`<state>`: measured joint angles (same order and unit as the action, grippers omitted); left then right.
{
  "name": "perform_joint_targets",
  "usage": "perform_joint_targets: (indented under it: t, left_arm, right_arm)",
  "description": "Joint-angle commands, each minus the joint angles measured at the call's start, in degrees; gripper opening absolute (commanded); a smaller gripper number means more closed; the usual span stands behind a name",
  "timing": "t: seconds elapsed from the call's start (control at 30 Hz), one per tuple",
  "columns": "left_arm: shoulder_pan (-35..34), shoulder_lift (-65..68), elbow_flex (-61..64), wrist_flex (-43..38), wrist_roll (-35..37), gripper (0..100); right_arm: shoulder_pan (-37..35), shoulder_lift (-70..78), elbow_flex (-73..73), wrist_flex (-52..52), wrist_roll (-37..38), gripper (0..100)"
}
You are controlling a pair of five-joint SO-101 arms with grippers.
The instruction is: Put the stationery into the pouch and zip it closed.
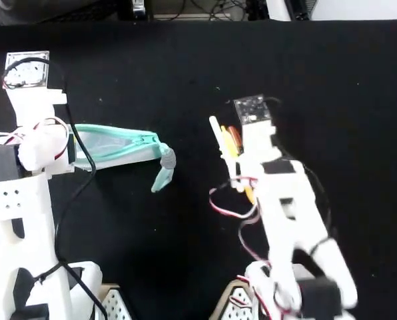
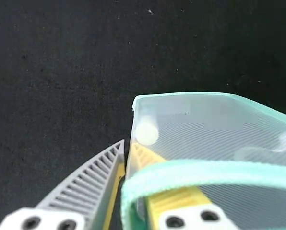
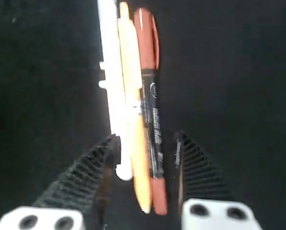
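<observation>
**Pens on the cloth, pouch held at one end**

From my seat at the controls, the pouch (image 1: 115, 148) lies on the black table (image 1: 185, 67) in front of the left arm. It is a clear, ribbed bag with mint-green trim. In the high view its long side runs across the table. A grey zip pull (image 1: 167, 159) with a green tag (image 1: 161, 180) hangs off the end nearer the other arm.

The left pincer (image 2: 128, 146) is clamped on the pouch's end wall. Its grey ribbed finger (image 2: 90, 184) presses from outside and its yellow finger (image 2: 169, 199) sits inside. A green band (image 2: 205, 172) of the trim arches over that yellow finger, so this end of the pouch is open.

The stationery is well apart from the pouch, out on the cloth in front of the right arm. A white pen (image 3: 109, 72), a yellow pen (image 3: 128, 96) and an orange marker (image 3: 148, 57) lie side by side, touching along their lengths.

The right pincer (image 3: 147, 139) straddles their near ends with its jaws spread. One black finger (image 3: 85, 177) is against the white pen. The other finger stands just beside the marker with a sliver of cloth showing between them.

The marker's dark middle section carries white lettering along the barrel and a small round emblem above it. I see no print on the white pen, the yellow pen or the pouch.
</observation>
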<state>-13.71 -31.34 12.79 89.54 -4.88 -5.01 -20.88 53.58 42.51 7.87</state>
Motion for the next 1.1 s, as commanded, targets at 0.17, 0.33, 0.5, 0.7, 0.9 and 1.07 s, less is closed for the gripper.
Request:
perform_joint_targets:
  t: [0.17, 0.33, 0.5, 0.7, 0.9, 1.07]
  left_arm:
    - [-1.0, 0.9, 4.5, -2.4, -0.8, 3]
    - [-1.0, 0.9, 4.7, -2.4, -0.8, 3]
    - [-1.1, 0.9, 4.7, -2.4, -0.8, 3]
    - [-1.3, 0.9, 4.7, -2.4, -0.8, 3]
    - [-1.4, 0.9, 4.7, -2.4, -0.8, 3]
    - [-1.4, 0.9, 4.7, -2.4, -0.8, 3]
  right_arm:
    - [-5.4, 17.0, -9.6, -2.4, -0.1, 17.8]
    - [-5.4, 19.7, -11.6, -0.6, 3.1, 17.7]
    - [-5.5, 19.6, -11.4, 1.4, 6.3, 17.6]
    - [-5.6, 19.5, -10.6, 1.4, 7.2, 17.6]
    - [-7.4, 16.3, -9.8, 11.2, 14.2, 17.6]
    - [-8.4, 3.8, -2.8, 15.4, 17.0, 17.6]
